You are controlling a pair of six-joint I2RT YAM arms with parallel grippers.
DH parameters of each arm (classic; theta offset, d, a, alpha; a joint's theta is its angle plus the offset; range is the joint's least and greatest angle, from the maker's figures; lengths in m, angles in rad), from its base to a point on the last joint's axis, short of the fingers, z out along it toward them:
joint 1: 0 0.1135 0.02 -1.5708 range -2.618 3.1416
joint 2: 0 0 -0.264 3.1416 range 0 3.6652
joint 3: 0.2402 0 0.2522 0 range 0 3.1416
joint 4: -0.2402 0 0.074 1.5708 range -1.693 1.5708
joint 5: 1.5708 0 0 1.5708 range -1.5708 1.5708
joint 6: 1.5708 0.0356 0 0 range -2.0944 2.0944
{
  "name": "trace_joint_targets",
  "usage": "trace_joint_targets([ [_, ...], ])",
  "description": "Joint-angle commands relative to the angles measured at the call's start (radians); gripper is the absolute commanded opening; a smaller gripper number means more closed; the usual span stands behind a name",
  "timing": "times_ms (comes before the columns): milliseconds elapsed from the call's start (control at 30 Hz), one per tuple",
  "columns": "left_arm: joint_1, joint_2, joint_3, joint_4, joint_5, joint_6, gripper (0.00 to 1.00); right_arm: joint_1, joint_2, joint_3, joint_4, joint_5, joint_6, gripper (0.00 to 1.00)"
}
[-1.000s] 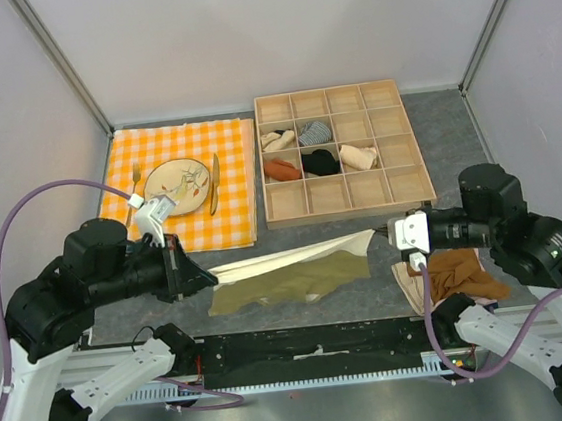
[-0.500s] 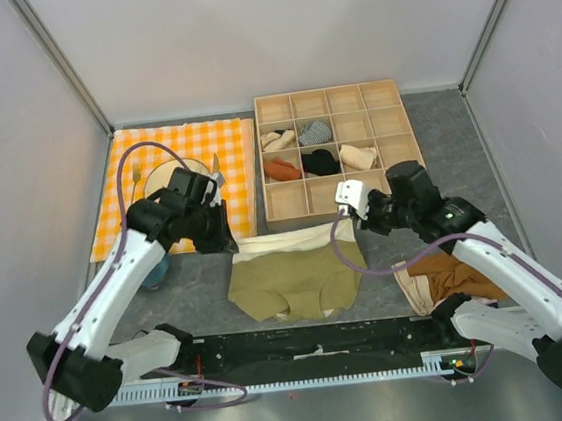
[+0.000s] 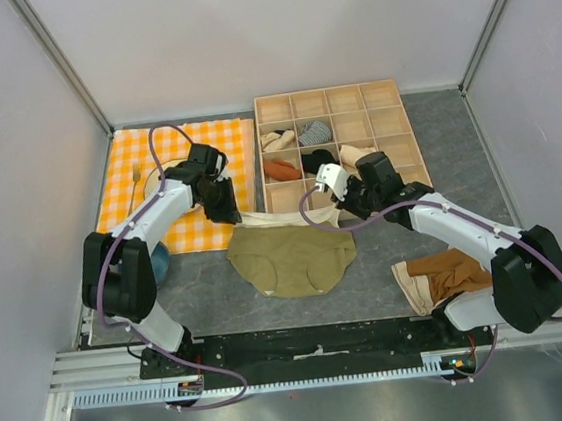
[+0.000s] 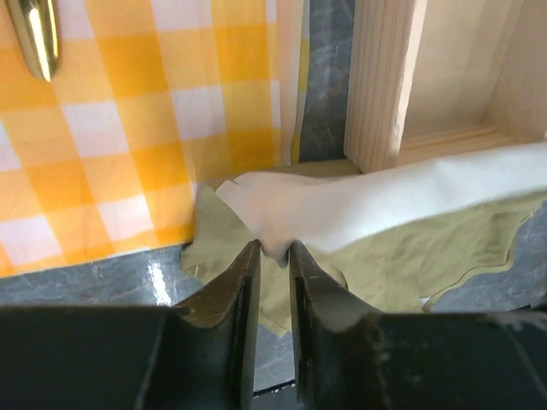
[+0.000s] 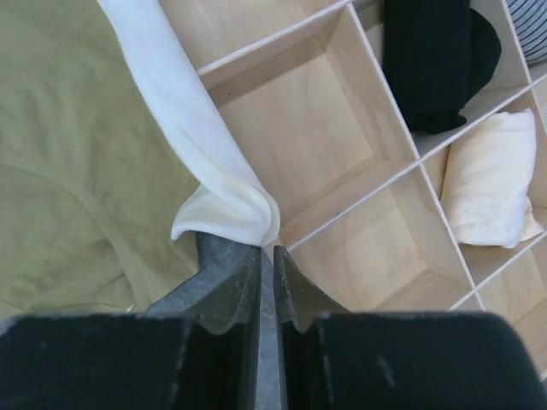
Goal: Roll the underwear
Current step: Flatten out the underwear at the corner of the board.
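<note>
The olive-khaki underwear (image 3: 291,260) lies spread on the grey table. Its cream waistband (image 3: 280,218) is on the far side, against the wooden box. My left gripper (image 3: 233,215) is shut on the waistband's left end; the left wrist view shows the cream band (image 4: 359,201) pinched at my fingertips (image 4: 273,249), with olive fabric (image 4: 402,256) below. My right gripper (image 3: 333,205) is shut on the waistband's right corner; the right wrist view shows the band (image 5: 197,145) ending at my nearly closed tips (image 5: 267,248), beside olive fabric (image 5: 77,171).
A wooden compartment box (image 3: 407,147) holding several rolled garments stands just behind the waistband. An orange checked cloth (image 3: 178,141) with a plate, fork and knife lies at the far left. A rust-brown garment (image 3: 453,271) rests on a pink one at the near right.
Both grippers carried the waistband away from the near edge toward the box and lowered it. The underwear went from stretched in the air to lying flat on the table.
</note>
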Motion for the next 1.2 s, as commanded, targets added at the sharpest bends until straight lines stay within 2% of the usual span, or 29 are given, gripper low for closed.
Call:
trace_joint_targets([
  [0, 0.031, 0.02, 0.13, 0.038, -0.035, 0.042, 0.3, -0.009, 0.043, 0.115, 0.072, 0.089, 0.064, 0.19],
  [100, 0.049, 0.025, 0.198, 0.021, -0.044, 0.04, 0.41, -0.017, 0.046, 0.154, 0.072, 0.108, 0.085, 0.29],
  [267, 0.073, 0.008, 0.279, -0.023, -0.024, 0.057, 0.45, -0.023, 0.013, 0.198, 0.031, 0.056, 0.085, 0.32],
  [367, 0.076, -0.047, 0.284, -0.028, 0.005, 0.079, 0.45, -0.021, -0.03, 0.21, -0.075, -0.169, 0.036, 0.33],
  [400, 0.076, -0.067, 0.274, -0.031, 0.013, 0.085, 0.45, -0.021, -0.035, 0.219, -0.125, -0.249, -0.063, 0.33],
  [433, 0.076, -0.092, 0.263, -0.032, 0.022, 0.091, 0.45, -0.021, -0.039, 0.219, -0.235, -0.407, -0.12, 0.36],
  [467, 0.077, -0.145, 0.249, -0.032, 0.043, 0.096, 0.45, -0.02, -0.041, 0.219, -0.3, -0.473, -0.186, 0.39],
  [500, 0.076, -0.182, 0.205, -0.028, 0.046, 0.094, 0.45, -0.015, -0.036, 0.21, -0.366, -0.517, -0.349, 0.41],
  [533, 0.076, -0.217, 0.179, -0.025, 0.049, 0.086, 0.45, -0.002, -0.03, 0.199, -0.472, -0.568, -0.417, 0.43],
  [633, 0.076, -0.368, 0.042, -0.003, 0.079, 0.038, 0.46, 0.049, -0.004, 0.15, -0.622, -0.562, -0.688, 0.47],
  [733, 0.077, -0.51, -0.104, 0.0, 0.12, -0.03, 0.46, 0.109, 0.007, 0.098, -0.603, -0.523, -0.712, 0.51],
  [867, 0.076, -0.672, -0.316, 0.034, 0.181, -0.144, 0.47, 0.199, 0.019, 0.058, -0.526, -0.506, -0.65, 0.54],
  [967, 0.074, -0.779, -0.419, 0.04, 0.191, -0.21, 0.48, 0.281, 0.056, 0.053, -0.479, -0.501, -0.582, 0.54],
  [1167, 0.074, -0.845, -0.478, 0.027, 0.184, -0.24, 0.49, 0.431, 0.117, 0.034, -0.329, -0.369, -0.446, 0.54],
])
